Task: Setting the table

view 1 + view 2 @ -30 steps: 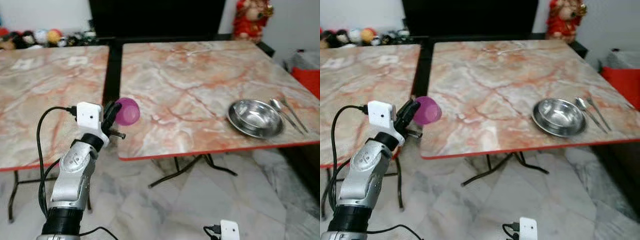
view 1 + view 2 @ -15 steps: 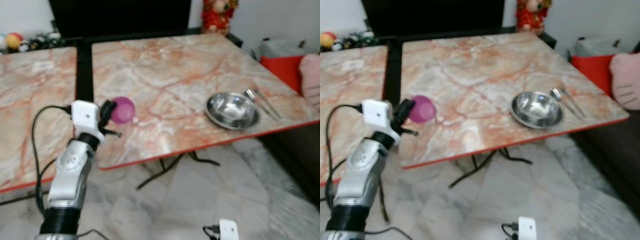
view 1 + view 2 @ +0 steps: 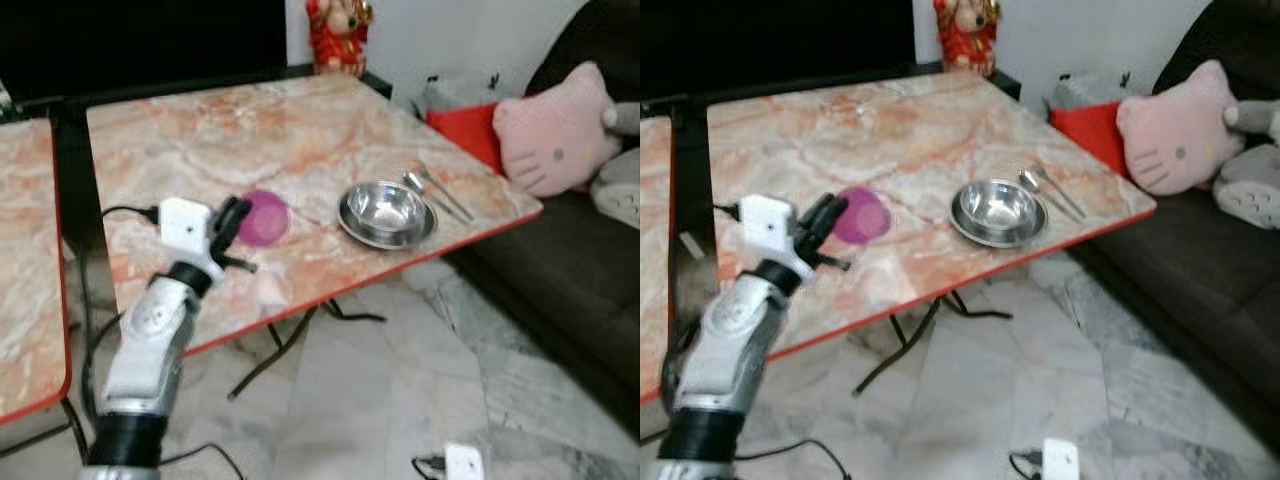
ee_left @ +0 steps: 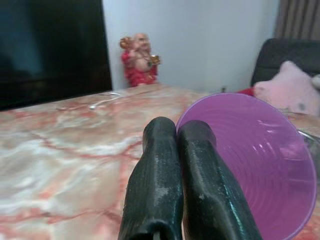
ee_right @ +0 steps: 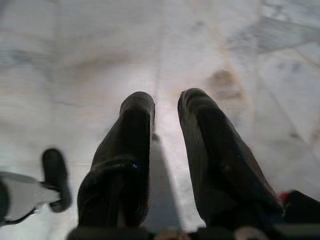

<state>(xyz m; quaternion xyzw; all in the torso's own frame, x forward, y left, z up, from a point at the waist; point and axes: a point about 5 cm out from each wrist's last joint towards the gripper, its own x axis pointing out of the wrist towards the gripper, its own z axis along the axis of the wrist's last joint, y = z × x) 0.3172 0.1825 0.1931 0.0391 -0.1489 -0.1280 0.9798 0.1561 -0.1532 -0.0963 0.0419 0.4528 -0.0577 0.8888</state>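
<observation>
The left gripper, left of centre in the frame, held the purple cup by its rim, fingers clamped together, above the marble table. The carrying step appeared under way. Next, the cup likely needed setting down beside the steel bowl at frame centre. The right gripper hung idle over the floor, fingers slightly apart.

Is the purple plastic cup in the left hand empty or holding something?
Empty: the left wrist view looks into the purple plastic cup, showing bare ribbed walls, with the left hand pinching its rim.

Purple cup, orange-veined marble table
</observation>
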